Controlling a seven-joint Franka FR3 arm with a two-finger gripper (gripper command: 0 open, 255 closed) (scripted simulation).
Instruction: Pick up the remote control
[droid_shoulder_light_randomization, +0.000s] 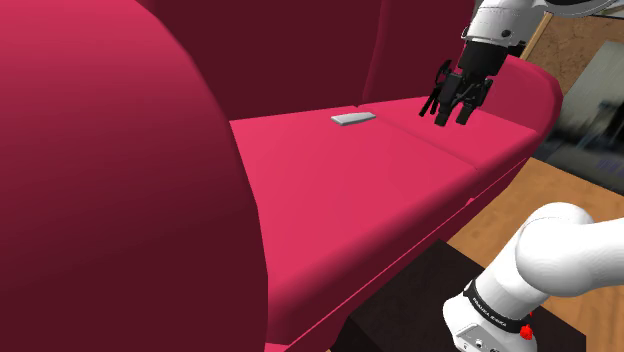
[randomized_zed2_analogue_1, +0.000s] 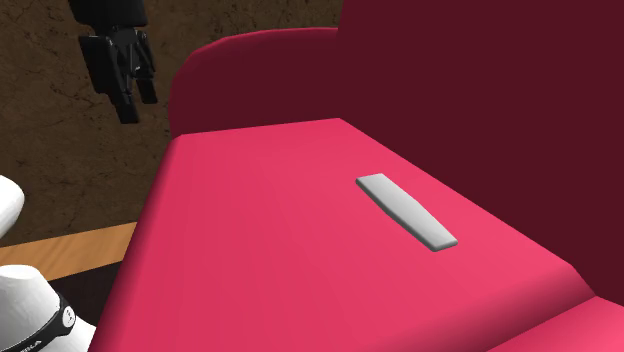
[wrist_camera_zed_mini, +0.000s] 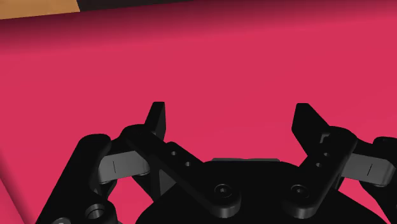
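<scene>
The remote control (droid_shoulder_light_randomization: 353, 119) is a flat, light grey bar lying on the red sofa seat (droid_shoulder_light_randomization: 340, 190), close to the backrest; in the second exterior view the remote control (randomized_zed2_analogue_1: 406, 211) lies slantwise near the dark red backrest. My black gripper (droid_shoulder_light_randomization: 451, 117) hangs open above the seat near the sofa's far arm, well off to the shoulder view's right of the remote. The gripper (randomized_zed2_analogue_1: 130, 98) hovers above and beyond the sofa's arm in the second exterior view. In the wrist view its fingers (wrist_camera_zed_mini: 156, 119) stand wide apart over bare red cushion, nothing between them.
The big rounded sofa arm (droid_shoulder_light_randomization: 110, 180) fills the shoulder view's left. The dark red backrest (randomized_zed2_analogue_1: 480, 90) rises right behind the remote. A seam (droid_shoulder_light_randomization: 420, 135) splits the seat cushions. Wooden floor (droid_shoulder_light_randomization: 540, 200) lies beside the sofa; my stand (droid_shoulder_light_randomization: 420, 310) is at lower right.
</scene>
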